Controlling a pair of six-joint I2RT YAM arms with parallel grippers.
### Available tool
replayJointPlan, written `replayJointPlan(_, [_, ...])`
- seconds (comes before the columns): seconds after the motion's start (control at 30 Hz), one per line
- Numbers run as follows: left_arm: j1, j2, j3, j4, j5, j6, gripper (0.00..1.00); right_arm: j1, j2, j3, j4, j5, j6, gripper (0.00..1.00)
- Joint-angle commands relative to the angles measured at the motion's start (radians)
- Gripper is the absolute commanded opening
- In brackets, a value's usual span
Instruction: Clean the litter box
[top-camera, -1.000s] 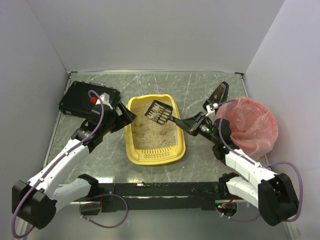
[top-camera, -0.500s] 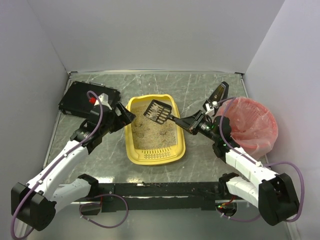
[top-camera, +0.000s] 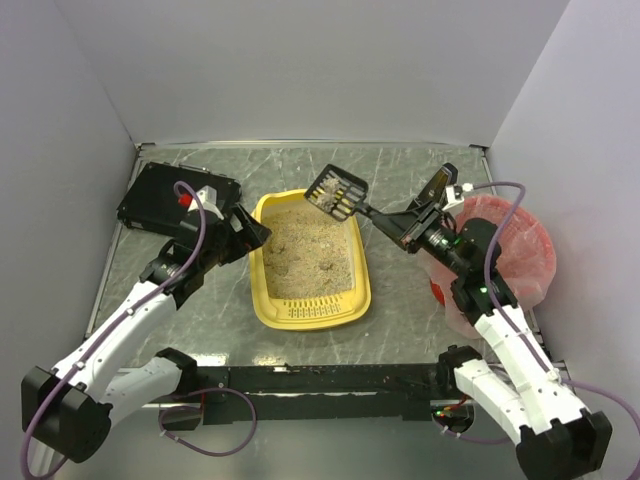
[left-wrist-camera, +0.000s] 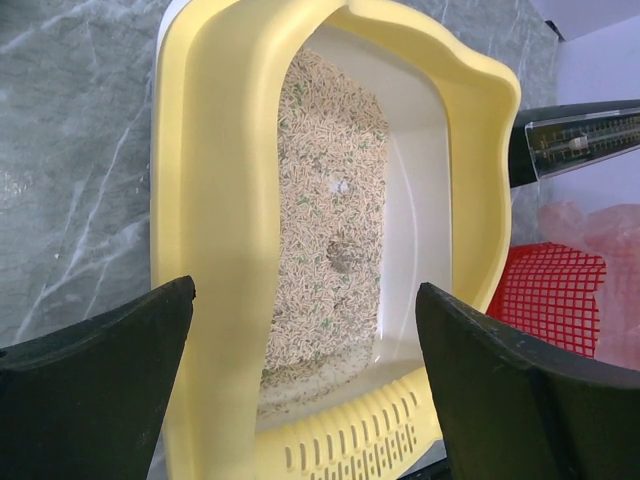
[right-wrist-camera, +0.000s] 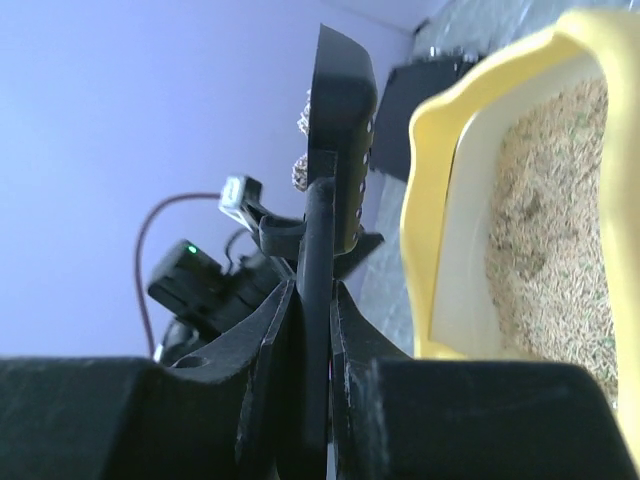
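- My left hand (top-camera: 248, 232), open, sits beside the litter box's (top-camera: 310, 312) left rim.
- My right hand (top-camera: 398, 226) grips the scoop (top-camera: 337, 192) above its far-right corner.

The litter box (top-camera: 312, 312) is moulded in smooth yellow plastic with a soft sheen, paler on its inner walls. The litter (top-camera: 305, 250) is made up of rough, matt beige grains and pellets. The scoop (top-camera: 336, 192) is formed of black slotted plastic, faintly shiny. The table (top-camera: 400, 170) is finished like polished grey veined stone. The bin (left-wrist-camera: 545, 295) is made of red plastic mesh and lined with a thin, crinkled, translucent pink bag (top-camera: 515, 245). The walls (top-camera: 300, 70) are matt.
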Motion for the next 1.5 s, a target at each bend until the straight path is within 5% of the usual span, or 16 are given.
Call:
replayJointPlan(0.0, [0.004, 0.007, 0.029, 0.047, 0.021, 0.031, 0.97, -0.071, -0.046, 0.052, -0.065, -0.032, 0.029, 0.00])
replayJointPlan(0.2, [0.004, 0.018, 0.028, 0.071, 0.050, 0.034, 0.97, -0.256, -0.161, 0.063, -0.186, -0.048, -0.003, 0.00])
replayJointPlan(0.53, [0.004, 0.084, 0.045, 0.104, 0.087, 0.052, 0.97, -0.738, -0.290, -0.019, -0.225, -0.422, 0.086, 0.00])
replayJointPlan(0.7, [0.004, 0.121, 0.057, 0.114, 0.100, 0.063, 0.97, -0.801, -0.325, -0.032, -0.274, -0.492, 0.070, 0.00])
replayJointPlan(0.93, [0.006, 0.161, 0.084, 0.119, 0.108, 0.089, 0.97, -0.844, -0.287, 0.141, -0.590, -0.333, -0.132, 0.00])
replayJointPlan(1.13, [0.018, 0.179, 0.097, 0.127, 0.114, 0.109, 0.97, -0.944, -0.287, 0.077, -0.473, -0.373, -0.031, 0.00])
replayJointPlan(1.47, [0.058, 0.254, 0.123, 0.122, 0.146, 0.132, 0.97, -1.011, -0.282, 0.286, -0.808, -0.100, -0.235, 0.00])
